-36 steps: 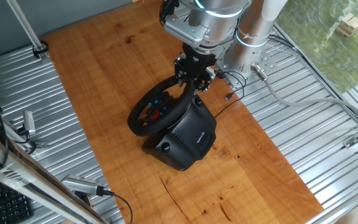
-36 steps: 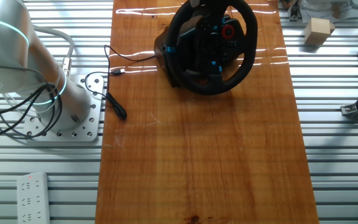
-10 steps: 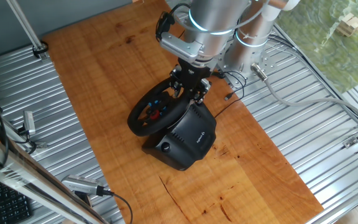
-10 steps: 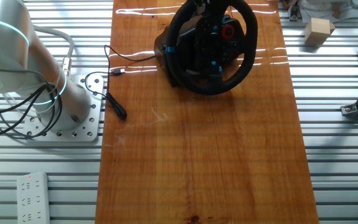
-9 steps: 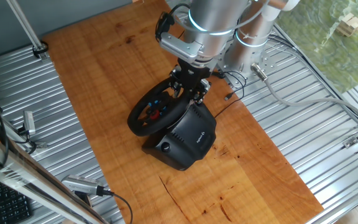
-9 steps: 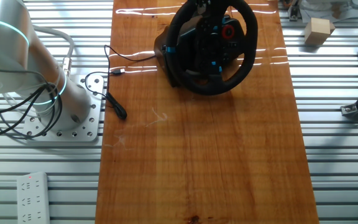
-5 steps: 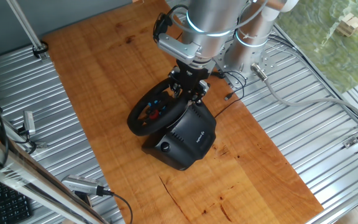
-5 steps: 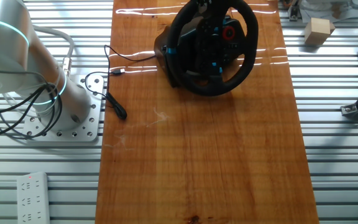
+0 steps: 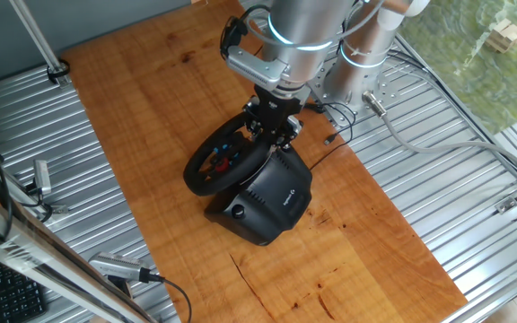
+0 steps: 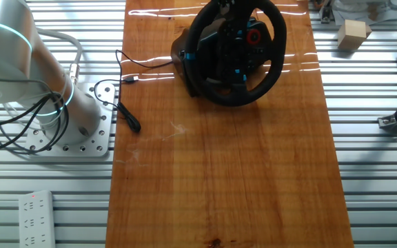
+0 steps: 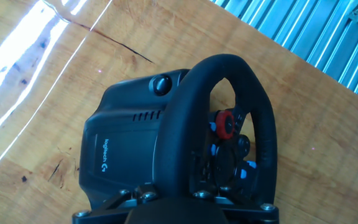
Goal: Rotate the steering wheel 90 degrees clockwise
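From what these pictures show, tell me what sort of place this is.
Probably a robotics lab bench: a silver robot arm bolted to a ribbed aluminium table, a wooden board carrying a black round gaming steering wheel, and a white power strip with loose cables nearby.

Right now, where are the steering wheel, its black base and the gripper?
steering wheel [image 10: 276, 52]: the other fixed view, right side of the rim.
base [image 9: 272, 202]: one fixed view, the sloped top of the housing.
gripper [image 9: 271, 131]: one fixed view, fingertips at the wheel's upper rim.
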